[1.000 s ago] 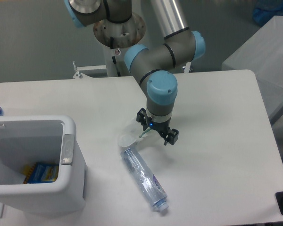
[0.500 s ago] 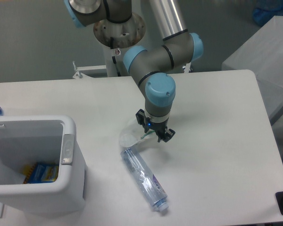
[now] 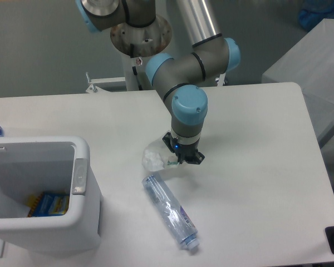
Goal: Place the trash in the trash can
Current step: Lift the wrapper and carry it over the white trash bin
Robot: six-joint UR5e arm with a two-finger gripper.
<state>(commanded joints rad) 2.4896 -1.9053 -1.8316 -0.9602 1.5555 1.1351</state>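
Step in hand: grasping the wrapper [image 3: 156, 158]. Gripper [image 3: 182, 160] low on the worktop [image 3: 256, 167], jaws drawn together on the wrapper's edge. Bottle [image 3: 170, 210] lies just beside. Next: lift, carry to trash can [image 3: 80, 183].

The pincer [image 3: 181, 159] seemingly covers part of the wrapper [image 3: 155, 157]; trash can [image 3: 82, 149] cropped left

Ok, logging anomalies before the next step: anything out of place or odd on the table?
Only the expected litter: a crumpled wrapper at the gripper, and a plastic bottle lying on its side on the table. The trash can stands upright. Nothing spilled.
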